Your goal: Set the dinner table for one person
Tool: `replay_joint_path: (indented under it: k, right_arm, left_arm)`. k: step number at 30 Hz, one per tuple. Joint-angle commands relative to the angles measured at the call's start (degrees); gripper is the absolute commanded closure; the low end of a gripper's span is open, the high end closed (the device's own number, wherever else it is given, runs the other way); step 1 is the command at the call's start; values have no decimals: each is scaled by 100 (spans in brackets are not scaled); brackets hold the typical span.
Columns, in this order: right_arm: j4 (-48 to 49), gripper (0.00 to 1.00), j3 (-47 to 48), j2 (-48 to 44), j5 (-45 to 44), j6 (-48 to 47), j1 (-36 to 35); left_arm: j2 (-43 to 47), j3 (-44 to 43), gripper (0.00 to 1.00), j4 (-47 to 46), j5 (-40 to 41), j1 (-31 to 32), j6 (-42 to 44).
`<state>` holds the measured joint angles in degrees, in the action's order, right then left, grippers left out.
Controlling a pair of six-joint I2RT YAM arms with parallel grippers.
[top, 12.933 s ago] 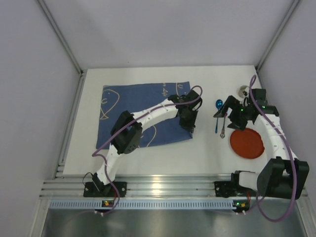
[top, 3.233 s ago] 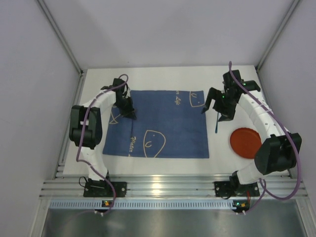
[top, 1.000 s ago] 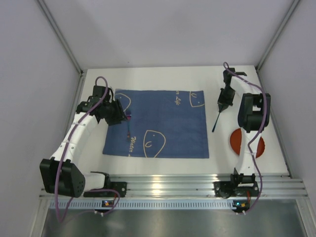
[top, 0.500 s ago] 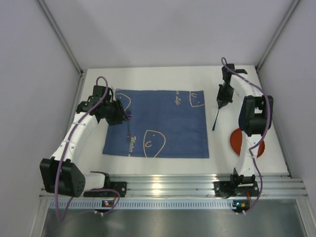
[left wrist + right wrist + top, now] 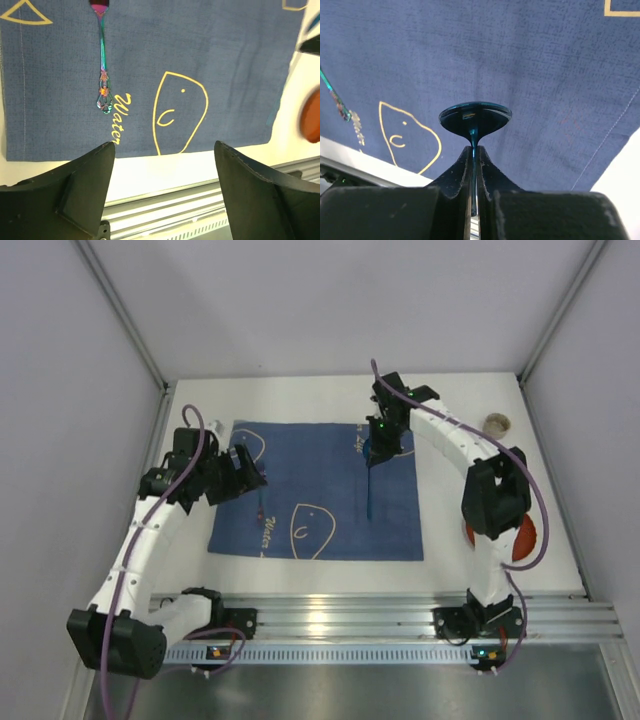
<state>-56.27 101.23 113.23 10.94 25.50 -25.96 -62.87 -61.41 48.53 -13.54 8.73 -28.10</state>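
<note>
A blue placemat point(image 5: 320, 465) with line drawings lies on the white dinner table point(image 5: 440, 555). On the mat's left part rests an iridescent utensil point(image 5: 261, 508) point(image 5: 102, 65), free of any grip. My left gripper point(image 5: 246, 471) point(image 5: 162, 182) stands open just beyond its far end, nothing between the fingers. My right gripper point(image 5: 380, 443) point(image 5: 475, 150) hangs over the mat's right part, shut on the handle of a blue spoon point(image 5: 370, 490) point(image 5: 475, 117), which dangles down toward the cloth.
A red plate point(image 5: 522, 540) point(image 5: 311, 117) sits right of the mat, partly hidden by my right arm. A small round cup point(image 5: 495, 422) stands at the back right. The ribbed aluminium rail point(image 5: 340, 620) runs along the near edge. White walls enclose the table.
My left gripper has opened and drawn back, leaving the iridescent utensil on the mat. My right arm has swung left, carrying the blue spoon from beside the mat to over it.
</note>
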Motion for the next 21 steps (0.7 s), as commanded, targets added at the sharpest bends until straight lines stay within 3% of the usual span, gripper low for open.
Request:
replay_joint_path:
  k: [1,21]
  right_arm:
    - [213,100,194,260,-13,307,-14]
    - [116,100,195,1324,-944,34,82]
  left_arm:
    - [451,6,13,94,27,-3,-64]
    - [1093,103,15,622,229,-3,-3]
